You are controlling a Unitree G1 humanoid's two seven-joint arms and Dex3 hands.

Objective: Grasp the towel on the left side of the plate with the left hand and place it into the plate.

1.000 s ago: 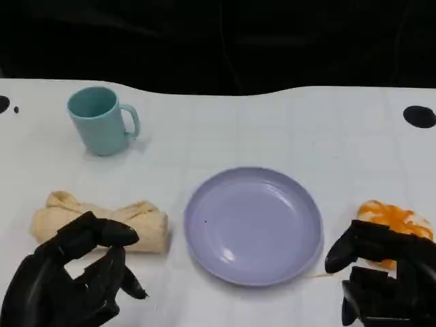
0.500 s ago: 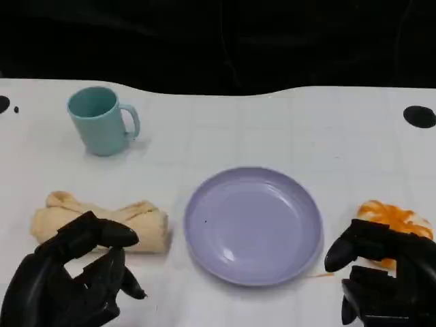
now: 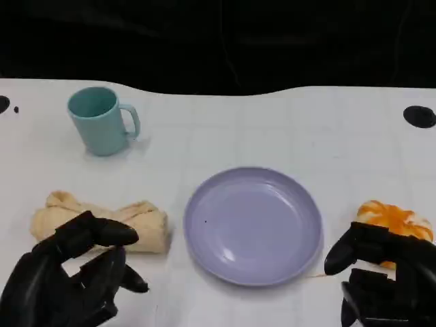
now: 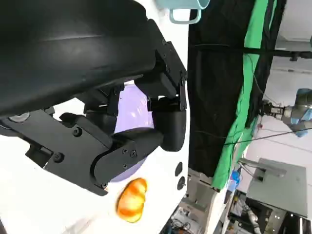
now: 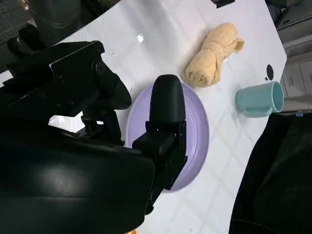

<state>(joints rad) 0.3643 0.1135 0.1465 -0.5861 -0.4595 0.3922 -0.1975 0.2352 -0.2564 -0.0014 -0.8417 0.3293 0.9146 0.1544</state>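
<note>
Your towel lies rolled up on the white table, to the left of the plate and apart from its rim. It is a pale yellow roll lying lengthwise, one end pointing at the plate; you can see it from the right wrist camera too, beyond the plate's far edge.

Your left hand sits on the near side of the towel, at the towel's left half. Its fingers are loosely curled and apart, with nothing between them; the upper ones overlap the towel's near edge in the head view, but you cannot tell whether they touch it.

The plate is lavender, round, and has nothing on it.

Right of the plate, your right hand hovers above the table with its fingers bent inward and holding nothing. Just behind it lies an orange object, close to the plate's right rim.

Behind the towel, far left of the plate, a teal mug stands upright, its handle turned toward the plate side.
</note>
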